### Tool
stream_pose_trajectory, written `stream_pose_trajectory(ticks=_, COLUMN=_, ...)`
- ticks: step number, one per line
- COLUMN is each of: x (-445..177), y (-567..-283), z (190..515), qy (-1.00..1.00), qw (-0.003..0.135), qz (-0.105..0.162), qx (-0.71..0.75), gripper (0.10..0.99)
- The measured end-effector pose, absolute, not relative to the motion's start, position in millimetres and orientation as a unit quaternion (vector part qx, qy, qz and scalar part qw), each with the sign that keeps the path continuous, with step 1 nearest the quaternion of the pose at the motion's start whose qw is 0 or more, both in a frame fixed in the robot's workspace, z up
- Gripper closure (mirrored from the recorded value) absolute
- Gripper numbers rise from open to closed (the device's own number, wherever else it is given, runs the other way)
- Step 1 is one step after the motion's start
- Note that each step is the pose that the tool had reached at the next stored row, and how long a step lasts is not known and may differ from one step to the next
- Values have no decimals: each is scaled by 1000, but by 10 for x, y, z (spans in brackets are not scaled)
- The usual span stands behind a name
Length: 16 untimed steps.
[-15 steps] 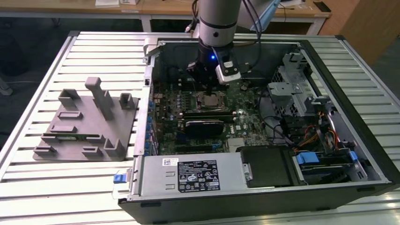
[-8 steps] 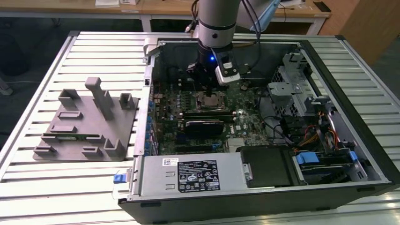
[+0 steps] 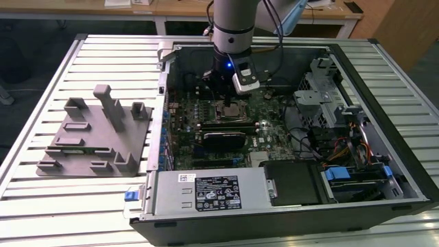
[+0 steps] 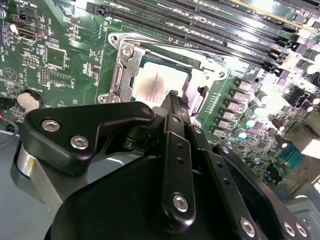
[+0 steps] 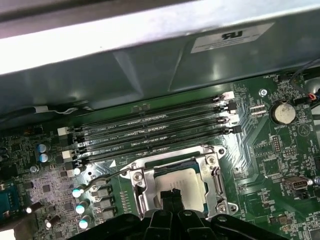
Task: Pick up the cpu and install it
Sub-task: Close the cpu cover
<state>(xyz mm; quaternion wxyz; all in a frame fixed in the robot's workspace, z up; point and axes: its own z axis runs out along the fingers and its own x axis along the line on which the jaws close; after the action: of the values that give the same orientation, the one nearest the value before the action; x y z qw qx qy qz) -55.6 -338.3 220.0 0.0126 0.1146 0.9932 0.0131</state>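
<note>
The cpu [image 4: 150, 86] [image 5: 189, 181] lies flat inside the motherboard's metal-framed socket [image 4: 121, 70] [image 5: 136, 187], its silver top facing up. In both wrist views my gripper [image 4: 172, 95] [image 5: 172, 193] hangs right over it, the two black fingers pressed together at their tips with nothing between them. The tips stand at or just above the chip's top; I cannot tell whether they touch. In the exterior view the gripper [image 3: 226, 101] reaches down into the open computer case over the socket [image 3: 233, 109].
Black memory slots [image 5: 150, 131] run beside the socket, towards the case wall [image 5: 150, 65]. A coin battery [image 5: 282, 112] sits on the board. A grey fixture [image 3: 96, 135] stands on the slatted table at the exterior view's left. Drive cage [image 3: 322, 98] and cables crowd the case's right.
</note>
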Motion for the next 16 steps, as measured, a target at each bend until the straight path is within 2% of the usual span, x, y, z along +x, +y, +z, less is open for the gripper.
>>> stream_pose_trajectory(ticks=9, x=-648, y=-3383, z=2177, qy=993, qw=23, qz=14, qx=114, gripper=980)
stream_pose_trajectory(ticks=16, x=-700, y=-3398, z=2137, qy=993, qw=25, qz=15, qx=112, gripper=980)
